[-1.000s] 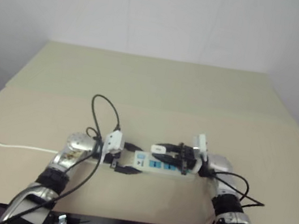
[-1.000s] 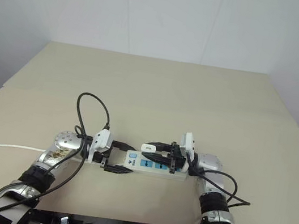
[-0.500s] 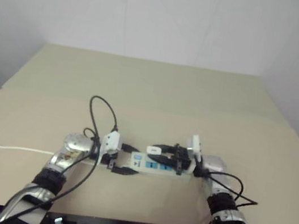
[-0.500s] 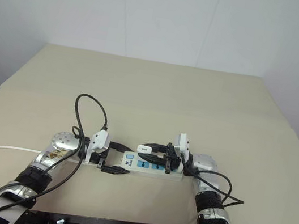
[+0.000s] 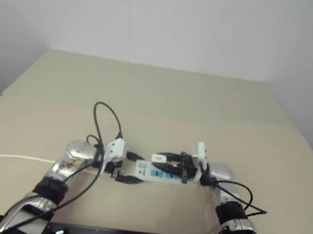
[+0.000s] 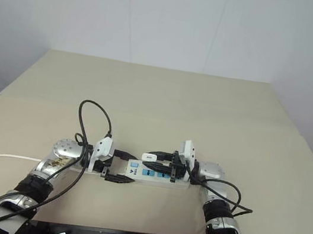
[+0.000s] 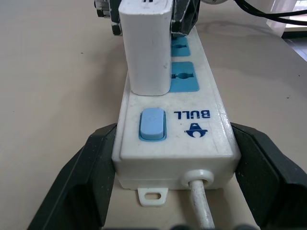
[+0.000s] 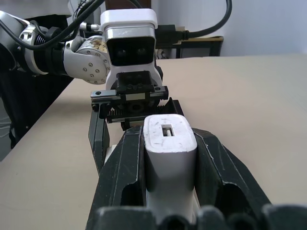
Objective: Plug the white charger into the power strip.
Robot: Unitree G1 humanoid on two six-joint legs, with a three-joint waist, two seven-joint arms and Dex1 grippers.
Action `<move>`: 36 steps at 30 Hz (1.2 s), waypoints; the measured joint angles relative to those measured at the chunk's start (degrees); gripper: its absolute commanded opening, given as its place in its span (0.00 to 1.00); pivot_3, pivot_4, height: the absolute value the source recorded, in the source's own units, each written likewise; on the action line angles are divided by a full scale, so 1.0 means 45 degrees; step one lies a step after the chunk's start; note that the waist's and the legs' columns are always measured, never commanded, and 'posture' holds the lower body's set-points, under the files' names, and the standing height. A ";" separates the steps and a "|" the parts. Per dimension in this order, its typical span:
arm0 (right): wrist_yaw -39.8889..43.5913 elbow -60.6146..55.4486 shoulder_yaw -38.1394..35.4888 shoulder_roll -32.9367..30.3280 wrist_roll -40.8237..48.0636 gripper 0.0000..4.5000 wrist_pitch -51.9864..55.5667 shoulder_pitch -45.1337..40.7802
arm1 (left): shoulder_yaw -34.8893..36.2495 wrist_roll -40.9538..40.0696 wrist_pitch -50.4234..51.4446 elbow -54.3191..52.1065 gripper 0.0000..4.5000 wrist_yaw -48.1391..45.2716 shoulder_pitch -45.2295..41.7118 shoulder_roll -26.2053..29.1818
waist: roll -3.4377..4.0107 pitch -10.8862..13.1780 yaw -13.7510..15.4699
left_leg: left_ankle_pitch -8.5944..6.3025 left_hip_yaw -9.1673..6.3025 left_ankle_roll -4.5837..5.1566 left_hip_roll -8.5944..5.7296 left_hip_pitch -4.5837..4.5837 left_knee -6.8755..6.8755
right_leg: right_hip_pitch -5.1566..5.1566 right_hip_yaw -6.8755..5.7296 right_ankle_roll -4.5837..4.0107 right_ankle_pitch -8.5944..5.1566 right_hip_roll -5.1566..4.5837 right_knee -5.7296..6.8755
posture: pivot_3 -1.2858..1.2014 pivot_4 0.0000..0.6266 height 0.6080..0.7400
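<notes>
The charger (image 7: 145, 45) has sunk onto the power strip (image 7: 175, 129); right end effector (image 8: 168, 158) clamped on it should push straight down while the left end effector (image 7: 172, 177), apart, braces the strip's end.

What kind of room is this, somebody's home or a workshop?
Probably a lab or test room, not a home: a bare tan table against a blank white wall, with just a power strip laid out for practice.
</notes>
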 measured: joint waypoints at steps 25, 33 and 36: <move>-0.0492 -0.0075 0.0464 -0.0133 -0.0314 0.45 0.0273 -0.0034 | -0.0002 0.0072 0.0019 0.0012 0.72 0.0016 0.0077 -0.0006 | 0.0032 0.0004 0.0018 | -0.0013 0.0005 -0.0023 0.0054 0.0203 -0.0113 | 0.0160 0.0029 0.0018 -0.0123 0.0060 0.0000 | 0.52 0.24 1.00; -0.1162 -0.0144 0.0550 -0.0332 -0.0740 1.00 0.0273 -0.0036 | -0.0007 0.0197 0.0017 0.0015 0.72 0.0042 0.0115 -0.0095 | -0.0030 -0.0030 0.0090 | -0.0015 -0.0016 -0.0026 0.0054 0.0205 -0.0117 | 0.0159 0.0013 0.0016 -0.0128 0.0060 -0.0030 | 0.52 0.24 1.00; -0.1103 -0.0164 0.0548 -0.0349 -0.0739 1.00 0.0272 -0.0035 | -0.0007 0.0195 0.0016 0.0015 0.72 0.0035 0.0115 -0.0116 | -0.0031 -0.0030 0.0098 | -0.0015 -0.0023 -0.0027 0.0055 0.0203 -0.0122 | 0.0158 0.0009 0.0015 -0.0129 0.0060 -0.0030 | 0.52 0.24 1.00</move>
